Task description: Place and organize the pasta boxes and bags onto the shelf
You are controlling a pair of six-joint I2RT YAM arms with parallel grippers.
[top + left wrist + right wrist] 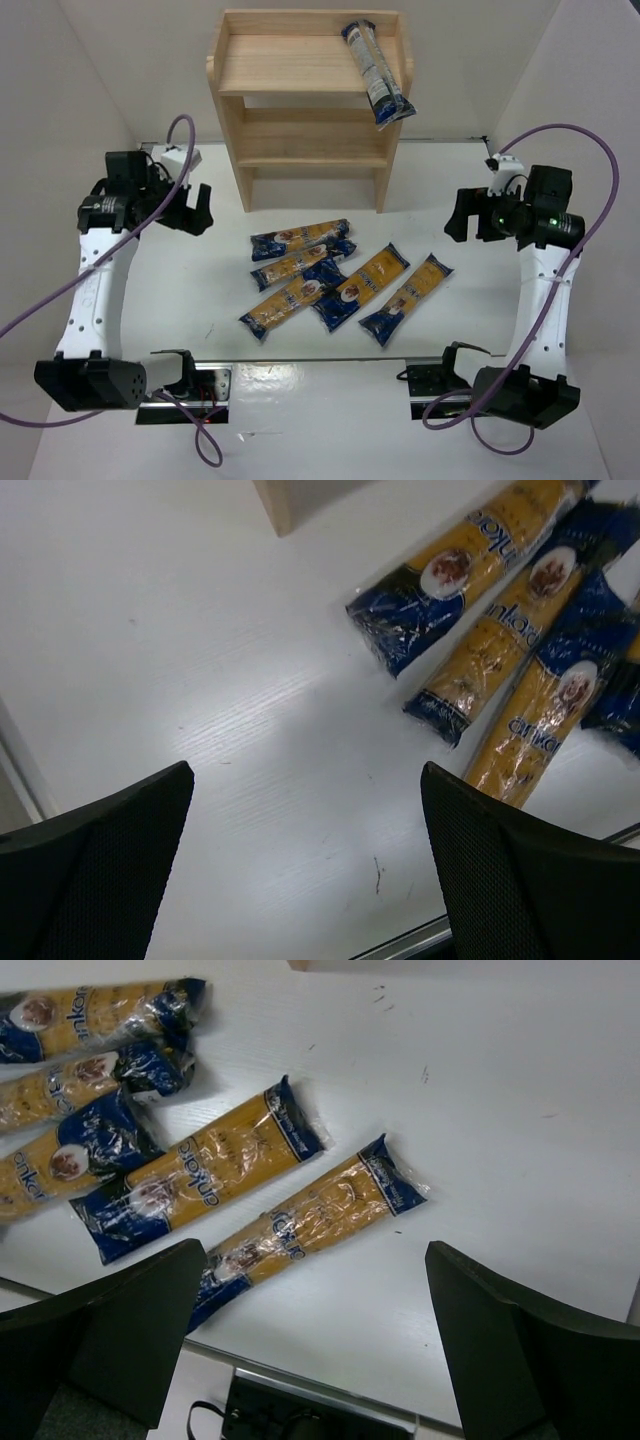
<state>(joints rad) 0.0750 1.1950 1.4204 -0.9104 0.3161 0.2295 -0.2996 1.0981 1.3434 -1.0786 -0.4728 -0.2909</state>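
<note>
The wooden shelf [300, 65] stands at the back centre. One blue and yellow spaghetti packet [378, 75] lies on its top tier at the right, with its end hanging over the front edge. Several more packets lie flat on the table in front of the shelf, from one at the left [300, 238] to one at the right [407, 298]. My left gripper [190, 210] is open and empty, above the table left of the packets [510, 620]. My right gripper [462, 215] is open and empty, right of them, and its wrist view shows the nearest packet [310, 1220] below the fingers.
The shelf's left foot [275, 500] shows at the top of the left wrist view. White walls close in both sides of the table. The arm bases and their metal mounting rail [300, 372] sit along the near edge.
</note>
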